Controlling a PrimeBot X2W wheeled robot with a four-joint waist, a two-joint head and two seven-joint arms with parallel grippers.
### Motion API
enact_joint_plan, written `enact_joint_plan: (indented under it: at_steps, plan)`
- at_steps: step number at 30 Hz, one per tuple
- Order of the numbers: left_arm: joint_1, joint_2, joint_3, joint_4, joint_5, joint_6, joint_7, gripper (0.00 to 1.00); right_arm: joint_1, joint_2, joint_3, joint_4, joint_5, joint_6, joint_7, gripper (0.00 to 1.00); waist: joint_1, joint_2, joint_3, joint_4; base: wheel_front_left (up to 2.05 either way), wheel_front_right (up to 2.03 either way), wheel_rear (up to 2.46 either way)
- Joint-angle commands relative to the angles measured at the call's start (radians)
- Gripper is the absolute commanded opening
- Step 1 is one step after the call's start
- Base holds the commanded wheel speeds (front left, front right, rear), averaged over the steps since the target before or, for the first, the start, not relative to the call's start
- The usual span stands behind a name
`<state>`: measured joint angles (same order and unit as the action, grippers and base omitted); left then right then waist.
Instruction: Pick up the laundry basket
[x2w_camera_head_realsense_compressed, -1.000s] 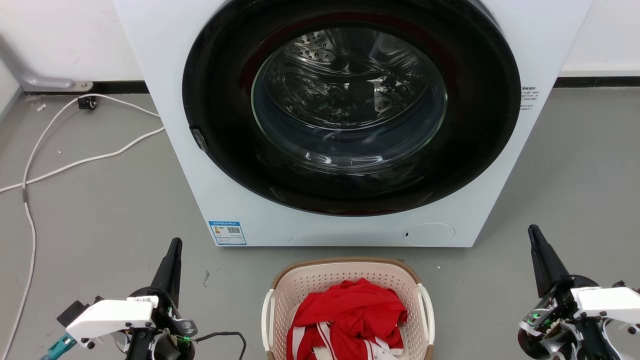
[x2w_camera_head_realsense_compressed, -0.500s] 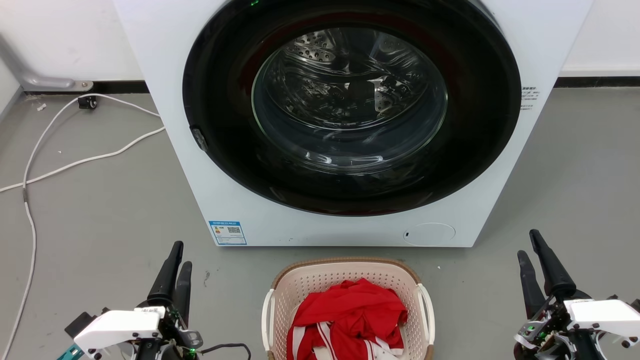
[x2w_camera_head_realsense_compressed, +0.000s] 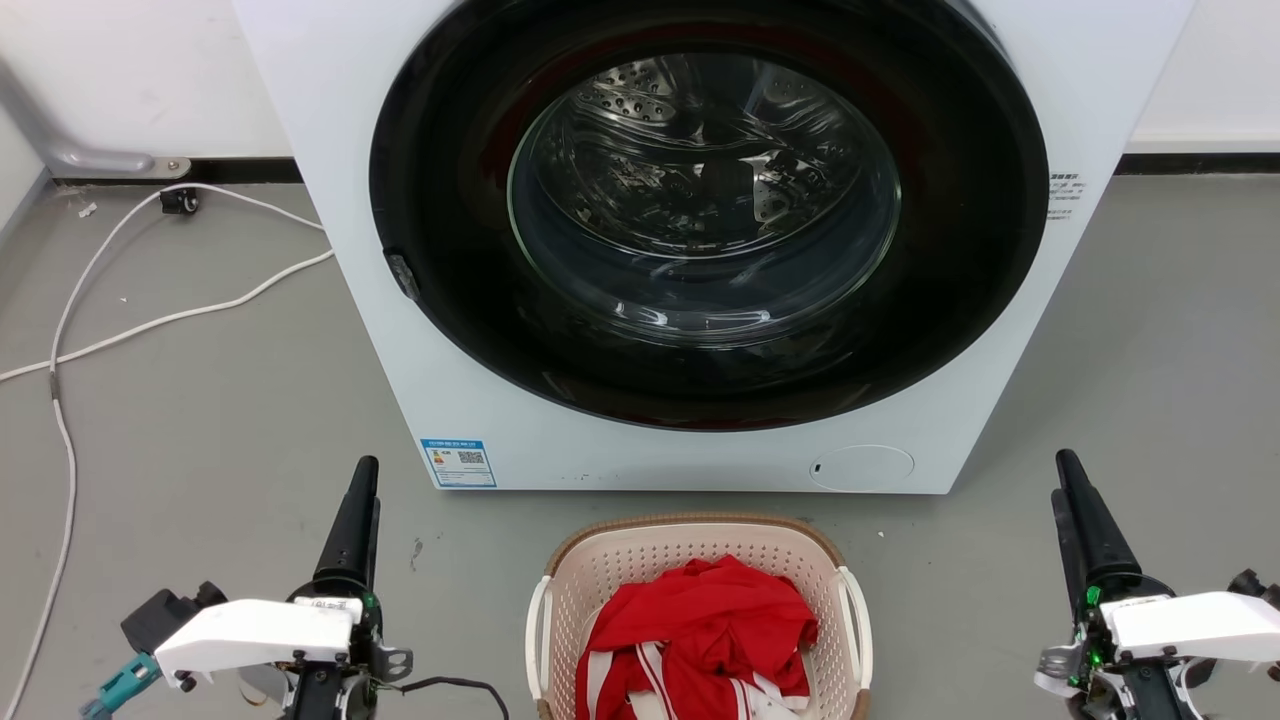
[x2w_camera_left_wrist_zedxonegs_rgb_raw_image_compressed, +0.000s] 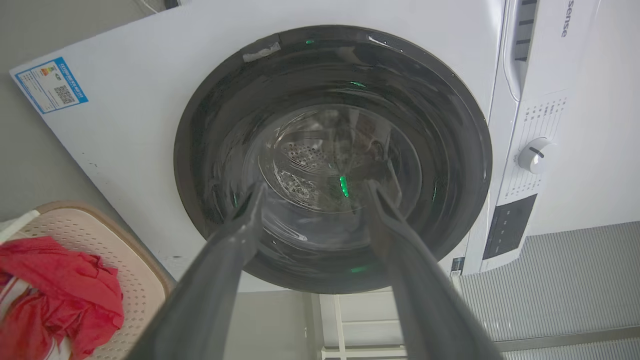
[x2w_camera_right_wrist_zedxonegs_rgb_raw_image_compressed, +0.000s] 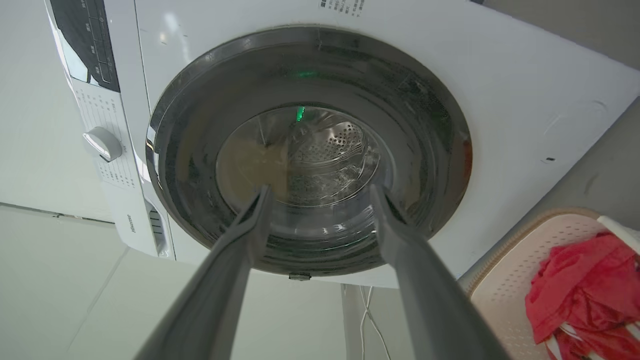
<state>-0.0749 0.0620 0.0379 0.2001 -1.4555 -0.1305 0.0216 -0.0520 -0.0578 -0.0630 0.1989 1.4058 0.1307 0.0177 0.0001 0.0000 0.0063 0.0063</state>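
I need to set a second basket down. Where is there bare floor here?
Bare grey floor lies right of the washer, past the right gripper, and between the laundry basket and each gripper. Left of the washer, white cables cross the floor beyond the left gripper. The strip between basket and washer is narrow.

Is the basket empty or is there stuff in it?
Not empty. The laundry basket holds a crumpled red garment with white stripes; whether anything lies under it cannot be told.
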Motion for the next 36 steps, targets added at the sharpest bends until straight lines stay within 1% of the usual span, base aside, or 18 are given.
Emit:
enact_joint_plan:
  at_steps: [1, 9, 21, 22, 36]
  plan:
    - [-0.026, 0.007, -0.002, -0.030, 0.051, 0.000, -0.011, 1.00, -0.006, -0.001, 0.000, -0.031, -0.064, 0.000, -0.010, 1.00, 0.0000, 0.0000, 0.001, 0.000, 0.00, 0.00, 0.00]
    - [-0.037, 0.006, -0.017, -0.058, 0.261, 0.000, -0.043, 1.00, 0.001, 0.000, -0.002, -0.069, -0.312, 0.000, -0.042, 1.00, 0.0000, 0.0000, 0.006, 0.003, 0.00, 0.00, 0.00]
    - [-0.054, 0.023, -0.046, -0.062, 0.528, 0.004, -0.086, 1.00, 0.013, 0.001, 0.011, -0.121, -0.597, 0.000, -0.045, 1.00, -0.0001, 0.0000, 0.010, 0.006, 0.00, 0.00, 0.00]
    - [-0.055, 0.024, -0.049, -0.060, 0.562, 0.006, -0.093, 1.00, 0.015, 0.001, 0.012, -0.130, -0.633, 0.000, -0.045, 1.00, -0.0001, 0.0000, 0.010, 0.007, 0.00, 0.00, 0.00]
    - [-0.072, 0.038, -0.079, -0.036, 0.775, 0.015, -0.137, 1.00, 0.035, 0.003, 0.005, -0.178, -0.861, 0.000, -0.039, 1.00, -0.0001, 0.0000, 0.014, 0.012, 0.00, 0.00, 0.00]
